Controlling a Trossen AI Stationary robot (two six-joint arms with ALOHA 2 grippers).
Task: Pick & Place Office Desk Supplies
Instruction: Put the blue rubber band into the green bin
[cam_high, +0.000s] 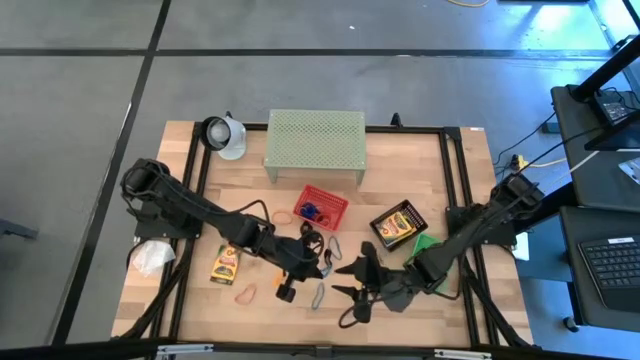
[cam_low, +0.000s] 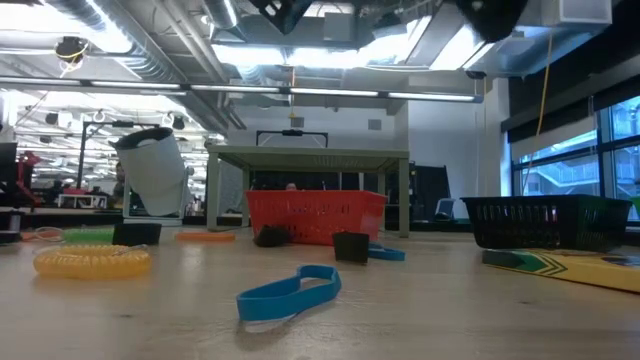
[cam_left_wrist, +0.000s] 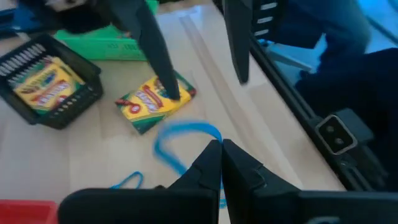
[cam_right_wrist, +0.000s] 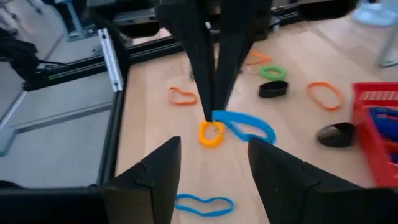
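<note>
My left gripper (cam_right_wrist: 214, 115) is shut on a blue loop (cam_right_wrist: 249, 127), above the table's near middle (cam_high: 322, 262). A small yellow-orange ring (cam_right_wrist: 210, 134) shows just below its tips; I cannot tell whether it is held. My right gripper (cam_right_wrist: 214, 146) faces it, open, a short way off with nothing between its fingers (cam_high: 348, 280). One crayon box (cam_left_wrist: 43, 84) lies in a black basket (cam_high: 397, 225), another (cam_left_wrist: 155, 102) lies flat on the wood, and a third (cam_high: 225, 265) lies at the left. My left gripper pinches the blue loop by one end (cam_right_wrist: 219, 117) between its two shut fingertips. The fingers slant down toward the table's right side. The rest of the loop (cam_left_wrist: 183, 140) trails off sideways from the tips; I cannot tell whether it touches the table.
A red basket (cam_high: 320, 207) stands mid-table with the pale green shelf (cam_high: 315, 140) behind it. Loose loops lie on the wood: orange (cam_right_wrist: 180, 96), green (cam_right_wrist: 272, 73), black (cam_right_wrist: 273, 89), blue (cam_right_wrist: 204, 204). A white wad (cam_high: 152, 258) lies at the left edge.
</note>
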